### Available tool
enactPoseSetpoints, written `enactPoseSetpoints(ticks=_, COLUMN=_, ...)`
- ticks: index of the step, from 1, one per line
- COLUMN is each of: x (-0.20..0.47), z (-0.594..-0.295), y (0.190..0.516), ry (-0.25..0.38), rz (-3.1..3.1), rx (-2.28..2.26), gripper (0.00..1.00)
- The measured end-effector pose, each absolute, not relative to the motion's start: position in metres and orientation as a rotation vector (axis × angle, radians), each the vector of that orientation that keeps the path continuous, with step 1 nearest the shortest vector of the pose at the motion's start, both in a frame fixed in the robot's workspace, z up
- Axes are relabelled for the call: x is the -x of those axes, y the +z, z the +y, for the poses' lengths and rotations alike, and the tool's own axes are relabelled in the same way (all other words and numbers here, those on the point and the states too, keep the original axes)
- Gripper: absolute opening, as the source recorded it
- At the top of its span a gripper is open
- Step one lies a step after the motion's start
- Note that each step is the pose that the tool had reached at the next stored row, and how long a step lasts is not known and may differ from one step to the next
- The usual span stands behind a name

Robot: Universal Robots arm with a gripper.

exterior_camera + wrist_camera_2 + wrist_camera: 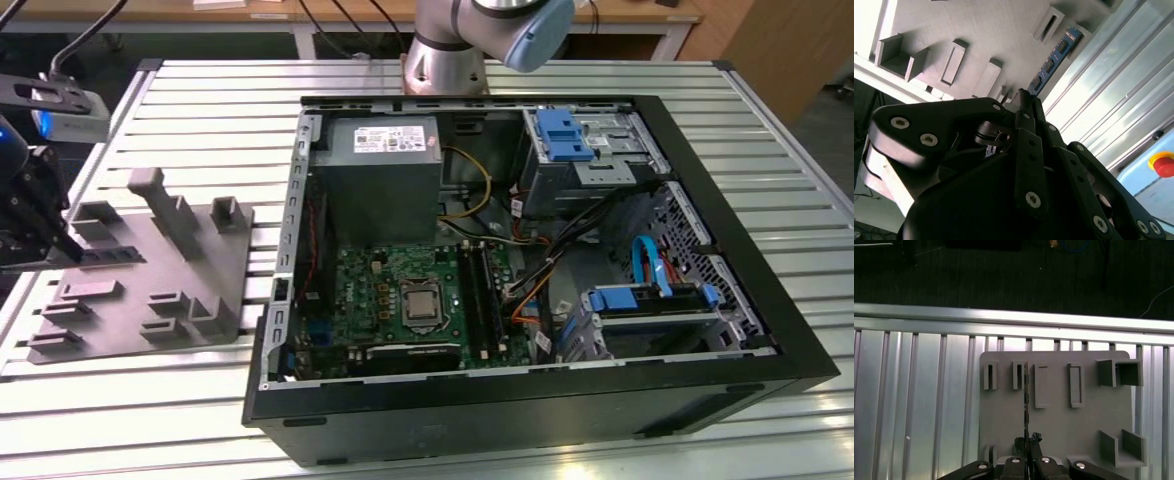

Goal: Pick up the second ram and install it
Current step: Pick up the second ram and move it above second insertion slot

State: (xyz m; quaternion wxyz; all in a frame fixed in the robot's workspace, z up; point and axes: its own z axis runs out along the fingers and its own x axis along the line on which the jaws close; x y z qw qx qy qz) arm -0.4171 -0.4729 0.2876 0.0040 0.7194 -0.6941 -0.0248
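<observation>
The ram (1054, 59) is a thin blue-green stick with black chips. One end sits clamped between the jaws, the other near a slot of the grey holder (979, 30).

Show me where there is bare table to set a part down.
Bare slatted table: behind the grey fixture, in front of it, and at the exterior view's right of the PC case. Crowded: inside the case, around the cables.

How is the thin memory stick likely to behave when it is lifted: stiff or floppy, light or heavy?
The memory stick runs straight out from the hand without sagging, so it is probably stiff. It is a thin, flat board, so likely light. Being so narrow, it may tip over if set on its edge.
</observation>
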Motion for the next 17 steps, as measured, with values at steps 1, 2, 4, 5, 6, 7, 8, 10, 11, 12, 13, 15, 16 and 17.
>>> enactPoseSetpoints(ticks=1, x=0.417, z=-0.473, y=0.289, ry=-0.078, rz=-2.175, rx=-2.255, gripper=0.14)
enactPoseSetpoints(ticks=2, x=0.417, z=-0.473, y=0.290, ry=-0.078, rz=-2.175, rx=-2.255, gripper=0.14)
enactPoseSetpoints(ticks=4, x=0.417, z=-0.473, y=0.293, ry=-0.079, rz=-2.176, rx=-2.255, gripper=0.14)
enactPoseSetpoints(ticks=5, x=0.417, z=-0.473, y=0.295, ry=-0.079, rz=-2.176, rx=-2.255, gripper=0.14)
enactPoseSetpoints(ticks=6, x=0.417, z=-0.473, y=0.296, ry=-0.079, rz=-2.176, rx=-2.255, gripper=0.14)
enactPoseSetpoints(ticks=7, x=0.417, z=-0.473, y=0.297, ry=-0.079, rz=-2.176, rx=-2.255, gripper=0.14)
enactPoseSetpoints(ticks=8, x=0.417, z=-0.473, y=0.298, ry=-0.080, rz=-2.176, rx=-2.255, gripper=0.14)
enactPoseSetpoints(ticks=10, x=0.417, z=-0.473, y=0.301, ry=-0.080, rz=-2.176, rx=-2.255, gripper=0.14)
enactPoseSetpoints(ticks=11, x=0.417, z=-0.473, y=0.303, ry=-0.080, rz=-2.176, rx=-2.255, gripper=0.14)
enactPoseSetpoints(ticks=12, x=0.417, z=-0.473, y=0.304, ry=-0.080, rz=-2.176, rx=-2.255, gripper=0.14)
enactPoseSetpoints(ticks=13, x=0.417, z=-0.473, y=0.306, ry=-0.080, rz=-2.176, rx=-2.255, gripper=0.14)
enactPoseSetpoints(ticks=15, x=0.417, z=-0.473, y=0.308, ry=-0.080, rz=-2.176, rx=-2.255, gripper=0.14)
enactPoseSetpoints(ticks=16, x=0.417, z=-0.473, y=0.309, ry=-0.080, rz=-2.176, rx=-2.256, gripper=0.14)
enactPoseSetpoints(ticks=17, x=0.417, z=-0.473, y=0.310, ry=-0.080, rz=-2.176, rx=-2.255, gripper=0.14)
